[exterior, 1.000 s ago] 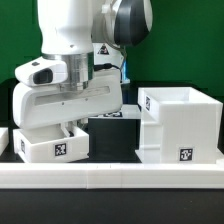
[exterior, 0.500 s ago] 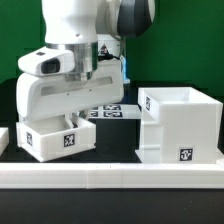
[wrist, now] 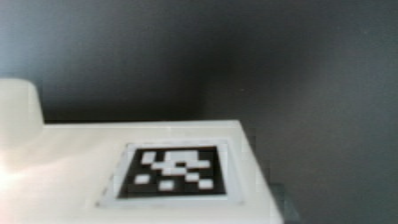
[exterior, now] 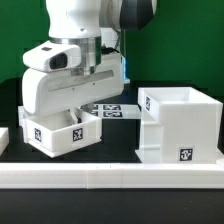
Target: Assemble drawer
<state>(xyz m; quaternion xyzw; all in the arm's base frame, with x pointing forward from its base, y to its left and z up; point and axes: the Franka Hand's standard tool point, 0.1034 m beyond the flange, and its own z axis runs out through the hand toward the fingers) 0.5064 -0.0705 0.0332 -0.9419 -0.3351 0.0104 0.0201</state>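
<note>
The white housing (exterior: pixel 181 124), open at the top with a tag low on its front, stands on the black table at the exterior view's right. My gripper (exterior: pixel 76 113) reaches down into a small white tray (exterior: pixel 52 136) with a tag on its front, at the exterior view's left. The tray hangs level off the table, so the jaws are shut on it, though the fingertips are hidden by the hand and the tray wall. The wrist view shows only a white tagged face of the tray (wrist: pixel 178 172) against the dark background. The edge of a second white part (exterior: pixel 3 139) shows at the far left.
The marker board (exterior: pixel 113 110) lies flat on the table behind, between the tray and the housing. A long white rail (exterior: pixel 110 176) runs along the table's front edge. A dark gap separates the held tray from the housing.
The tray has risen from the table and turned with the hand. The hand has turned and shifted slightly toward the exterior view's right. The housing has not moved.
</note>
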